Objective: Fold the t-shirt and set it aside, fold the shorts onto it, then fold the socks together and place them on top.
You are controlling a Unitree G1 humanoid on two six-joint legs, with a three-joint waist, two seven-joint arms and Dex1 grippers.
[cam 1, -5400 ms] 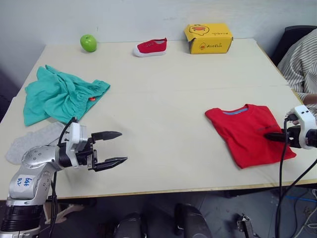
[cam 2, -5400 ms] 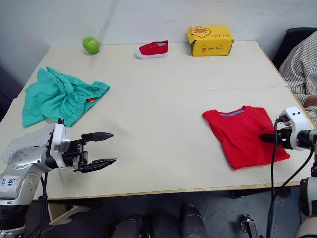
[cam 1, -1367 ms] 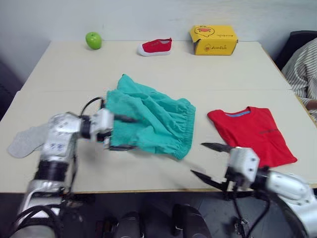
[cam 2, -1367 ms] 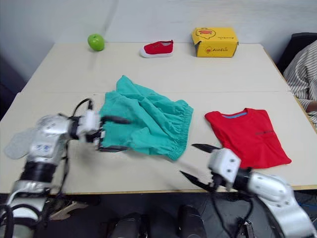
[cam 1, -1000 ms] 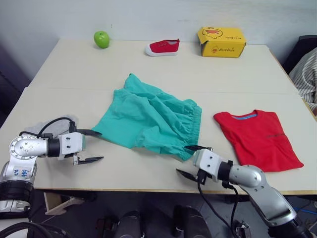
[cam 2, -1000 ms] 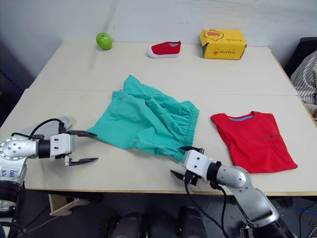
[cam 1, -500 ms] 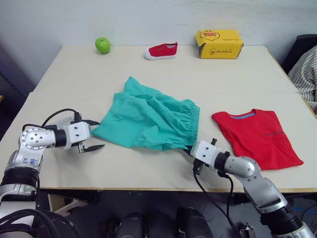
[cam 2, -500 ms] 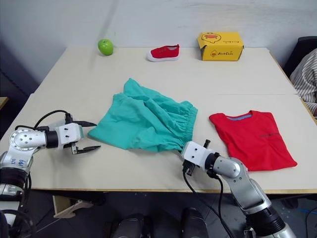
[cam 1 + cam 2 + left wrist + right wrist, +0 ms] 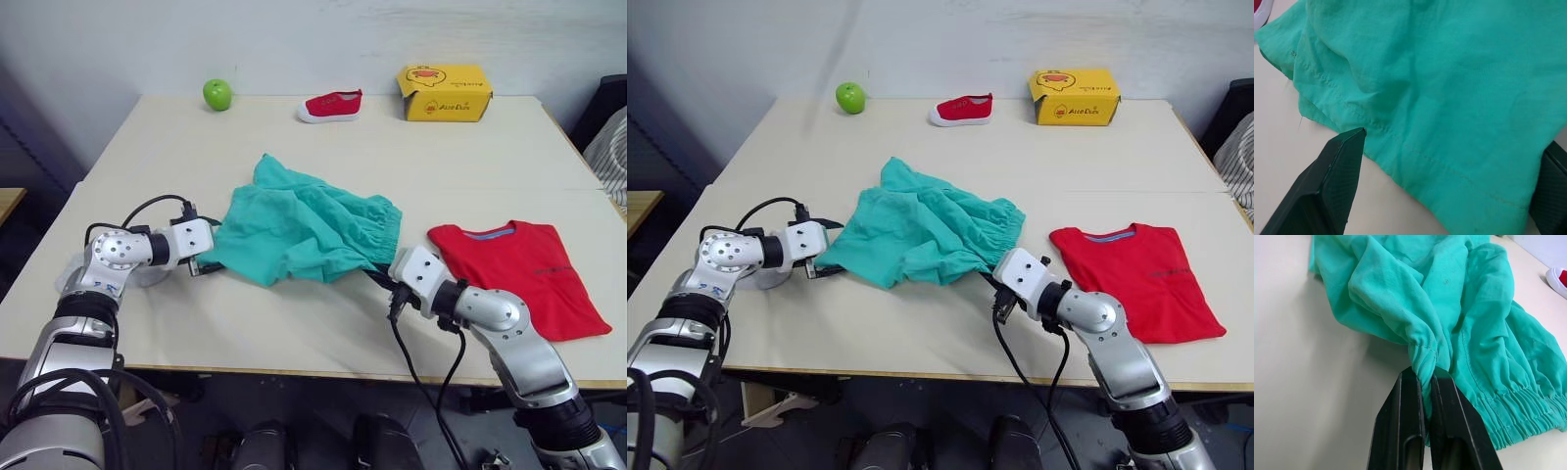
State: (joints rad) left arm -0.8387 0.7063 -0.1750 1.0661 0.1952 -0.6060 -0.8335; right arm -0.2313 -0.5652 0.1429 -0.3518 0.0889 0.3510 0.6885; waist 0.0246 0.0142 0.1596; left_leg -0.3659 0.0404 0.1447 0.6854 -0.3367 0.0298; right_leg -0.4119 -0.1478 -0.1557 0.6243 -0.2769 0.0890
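The crumpled teal-green cloth shorts (image 9: 304, 224) are spread mid-counter (image 9: 411, 147); their gathered waistband is pinched by the right gripper (image 9: 1422, 396), while their hem lies between the parted left gripper (image 9: 1449, 196) fingers

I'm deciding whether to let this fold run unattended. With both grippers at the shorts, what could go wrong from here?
The right gripper pinches only a thin bunch of the shorts' waistband, so the cloth may slip out when lifted.

The left gripper is open with the hem between its fingers; if it shuts on only the top layer, the fold could come out crooked.

The shorts are still rumpled, so a fold carried onto the t-shirt could be lumpy and disturb it.
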